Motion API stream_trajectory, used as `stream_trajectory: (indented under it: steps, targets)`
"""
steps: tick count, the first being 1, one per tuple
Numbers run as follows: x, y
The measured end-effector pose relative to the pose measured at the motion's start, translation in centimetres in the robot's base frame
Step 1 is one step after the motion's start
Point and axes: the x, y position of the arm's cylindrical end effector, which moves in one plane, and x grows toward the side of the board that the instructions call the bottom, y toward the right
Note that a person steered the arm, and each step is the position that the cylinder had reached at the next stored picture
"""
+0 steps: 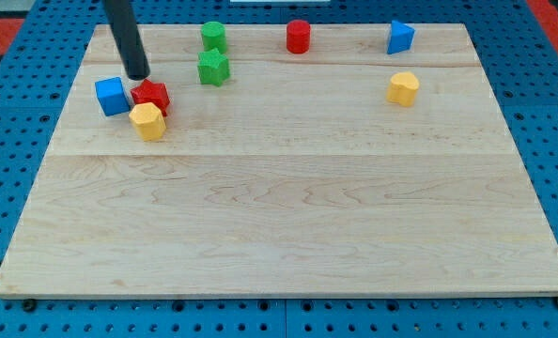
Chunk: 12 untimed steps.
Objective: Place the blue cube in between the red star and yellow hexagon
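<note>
Blue cube far left, just left of red star; yellow hexagon touches the star's near side. My tip just behind both; no jaws, nothing held. Pale wooden board on blue pegboard. Eight blocks: two each blue, red, yellow, green.

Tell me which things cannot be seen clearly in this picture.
- Camera view: the rod's upper part and the arm are cut off by the view's top edge.
- Red star: its lower side is hidden by the yellow hexagon.
- Whether my tip touches the red star: unclear.
</note>
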Motion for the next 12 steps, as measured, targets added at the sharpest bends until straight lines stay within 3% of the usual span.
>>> stream_trajectory:
  steps: [2,4,6,9,10,12]
  targets:
    - [3.1,-3.9]
    - [7.8,-0.2]
    - [9.0,8.4]
    - [14.7,13.5]
    - [16.3,18.1]
    - [17.0,7.8]
